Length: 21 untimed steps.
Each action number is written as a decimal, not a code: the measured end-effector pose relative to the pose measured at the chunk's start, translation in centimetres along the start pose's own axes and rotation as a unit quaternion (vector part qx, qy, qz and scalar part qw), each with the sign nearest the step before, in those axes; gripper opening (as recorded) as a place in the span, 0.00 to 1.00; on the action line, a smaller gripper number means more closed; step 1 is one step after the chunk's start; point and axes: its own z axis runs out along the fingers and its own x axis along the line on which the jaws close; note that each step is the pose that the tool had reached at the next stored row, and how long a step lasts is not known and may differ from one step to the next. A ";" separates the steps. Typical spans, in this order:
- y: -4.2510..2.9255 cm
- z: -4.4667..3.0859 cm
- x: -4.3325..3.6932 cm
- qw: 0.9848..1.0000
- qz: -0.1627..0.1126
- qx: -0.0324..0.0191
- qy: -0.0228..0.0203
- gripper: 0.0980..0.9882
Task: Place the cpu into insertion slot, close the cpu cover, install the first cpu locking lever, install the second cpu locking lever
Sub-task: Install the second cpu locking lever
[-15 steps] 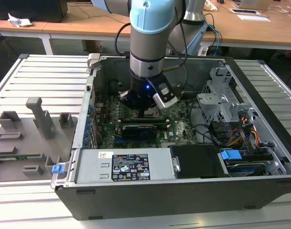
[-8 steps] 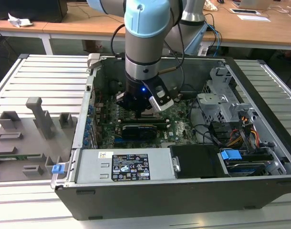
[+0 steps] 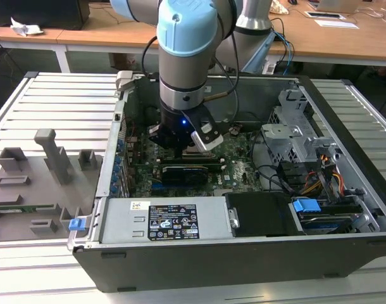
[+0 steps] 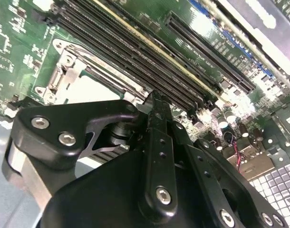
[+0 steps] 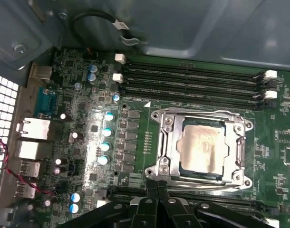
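Observation:
The cpu point(image 5: 202, 147) lies flat in the insertion slot point(image 5: 182, 167) on the green board, its pale silver top showing through the opening of the cpu cover point(image 5: 240, 142). The grey metal cover lies down flat around the chip. A thin metal lever point(image 5: 202, 112) runs along one edge of the cover. My gripper point(image 5: 157, 186) hovers just beside the socket's edge, shut with nothing between its fingertips. The second wrist view has the shut gripper point(image 4: 154, 102) next to the socket, where the cpu point(image 4: 88, 88) shows pale. In the exterior view the gripper point(image 3: 183, 142) hangs low inside the open computer case.
Long black memory slots point(image 5: 192, 80) run beside the socket. Capacitors point(image 5: 107, 137) and rear ports point(image 5: 33, 137) sit on its other side. A black card point(image 3: 183, 171), the power supply point(image 3: 174, 221), a drive cage point(image 3: 300, 133) and cables crowd the case. A grey fixture point(image 3: 41, 171) stands at the exterior view's left.

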 end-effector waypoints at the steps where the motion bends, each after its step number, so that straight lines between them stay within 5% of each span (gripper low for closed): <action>1: 0.00 0.05 0.03 1.000 0.000 -0.001 0.000 0.01; 14: -0.14 0.91 0.12 1.000 0.000 -0.010 -0.001 0.01; 21: -0.08 1.41 0.11 1.000 0.000 -0.019 -0.002 0.01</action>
